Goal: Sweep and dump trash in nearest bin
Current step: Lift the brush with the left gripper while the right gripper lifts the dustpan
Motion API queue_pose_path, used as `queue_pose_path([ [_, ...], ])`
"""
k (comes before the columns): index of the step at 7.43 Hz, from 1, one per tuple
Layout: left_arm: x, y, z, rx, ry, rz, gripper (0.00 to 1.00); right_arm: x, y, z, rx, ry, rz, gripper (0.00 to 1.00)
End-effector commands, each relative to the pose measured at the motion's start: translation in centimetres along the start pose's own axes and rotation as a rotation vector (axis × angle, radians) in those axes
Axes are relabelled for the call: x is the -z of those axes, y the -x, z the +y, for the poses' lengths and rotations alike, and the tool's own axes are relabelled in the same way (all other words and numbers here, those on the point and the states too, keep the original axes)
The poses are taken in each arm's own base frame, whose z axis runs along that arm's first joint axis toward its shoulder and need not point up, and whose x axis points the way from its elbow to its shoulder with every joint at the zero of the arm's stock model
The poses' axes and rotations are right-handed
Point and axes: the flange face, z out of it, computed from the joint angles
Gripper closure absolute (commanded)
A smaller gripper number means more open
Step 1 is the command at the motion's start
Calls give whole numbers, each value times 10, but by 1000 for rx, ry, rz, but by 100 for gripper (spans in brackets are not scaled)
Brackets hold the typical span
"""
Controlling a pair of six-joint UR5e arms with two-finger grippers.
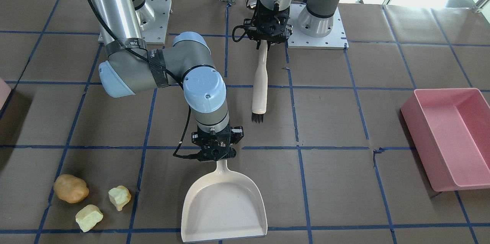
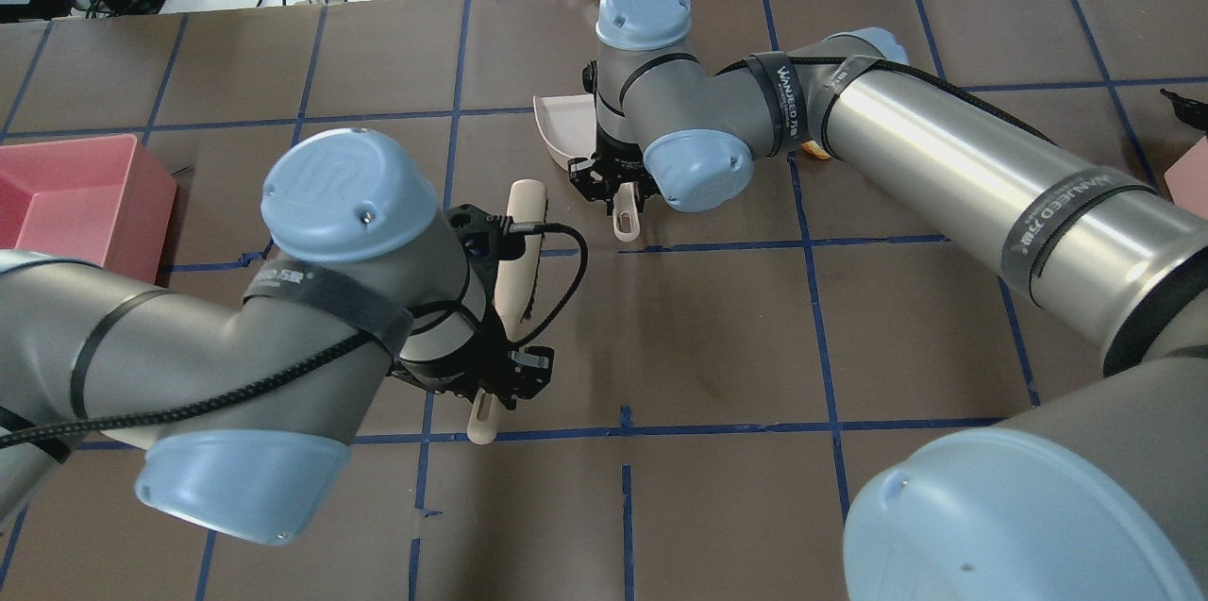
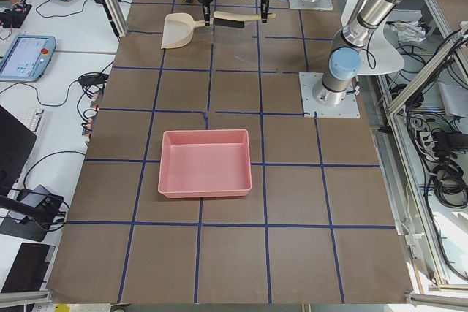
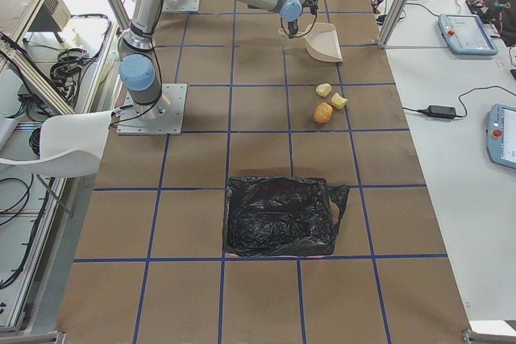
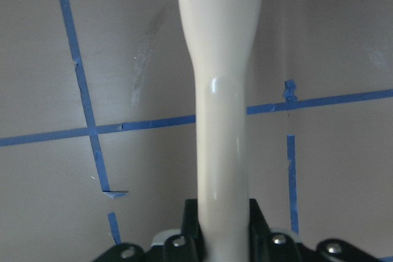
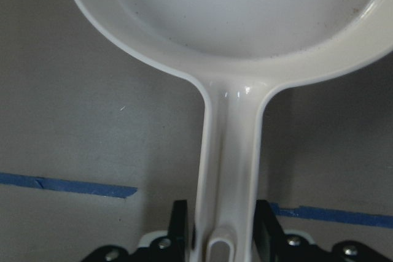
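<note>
The right gripper (image 1: pixel 216 154) clamps the handle of a cream plastic dustpan (image 1: pixel 224 205). The left gripper (image 1: pixel 268 41) holds a cream-handled black-bristled brush (image 1: pixel 259 83). Near the bench's (image 1: pixel 383 121) operator-side edge, towards its right end, lie a smooth orange-brown lump (image 1: pixel 71 188) and two yellow-green spongy chunks (image 1: pixel 119 197) (image 1: pixel 89 218). A pale pink plastic bin's corner (image 1: pixel 2 92) shows at that end.

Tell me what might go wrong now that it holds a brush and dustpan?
1. The three lumps lie beside the dustpan, not before its open edge, and the brush is held on the pan's other side; reaching across, the arms might bump.
2. The rounded orange lump may roll away when pushed.
3. The pink tub sits far from the lumps; the bag-lined bin looks nearer, so the load could go to the wrong one.
</note>
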Motion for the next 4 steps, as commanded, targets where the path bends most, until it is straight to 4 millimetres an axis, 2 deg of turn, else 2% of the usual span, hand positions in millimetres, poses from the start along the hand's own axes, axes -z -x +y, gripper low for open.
queue_pose_path([
  [1,69,42,-32,12,6,-6,100,18,-8,-8,-9,-22,-12,77],
  [3,113,74,-55,69,-39,7,100,65,-25,-7,3,-43,-12,77],
  [4,127,81,-63,84,-64,6,100,100,-49,-1,21,-38,-7,78],
])
